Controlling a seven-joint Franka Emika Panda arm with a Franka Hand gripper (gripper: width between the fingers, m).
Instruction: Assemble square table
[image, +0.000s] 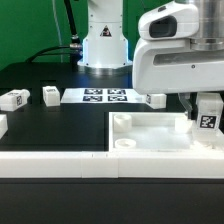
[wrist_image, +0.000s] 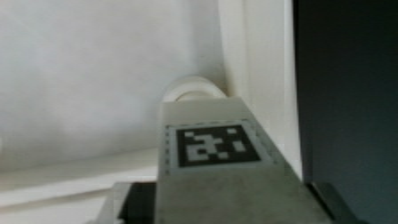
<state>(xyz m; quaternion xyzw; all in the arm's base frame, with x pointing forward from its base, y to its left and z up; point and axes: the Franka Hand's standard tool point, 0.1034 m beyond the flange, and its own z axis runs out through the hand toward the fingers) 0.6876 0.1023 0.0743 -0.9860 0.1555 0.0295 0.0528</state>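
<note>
The white square table top (image: 150, 138), a tray with a raised rim, lies on the black table at the exterior view's right. My gripper (image: 207, 108) is shut on a short white tagged leg (image: 208, 114) and holds it upright over the top's near right corner. In the wrist view the leg (wrist_image: 215, 150) fills the middle between my gripper's (wrist_image: 222, 206) two sides, with its tag facing the camera. Beyond its end is a rounded corner boss (wrist_image: 192, 92) of the top (wrist_image: 89, 90). Whether the leg touches the boss is hidden.
Two loose legs (image: 15, 99) (image: 50, 95) lie at the exterior view's left, and a third (image: 2, 125) is at the left edge. Another small white part (image: 155, 99) lies behind the top. The marker board (image: 105, 96) is in front of the robot base. The long white border wall (image: 60, 160) runs along the front.
</note>
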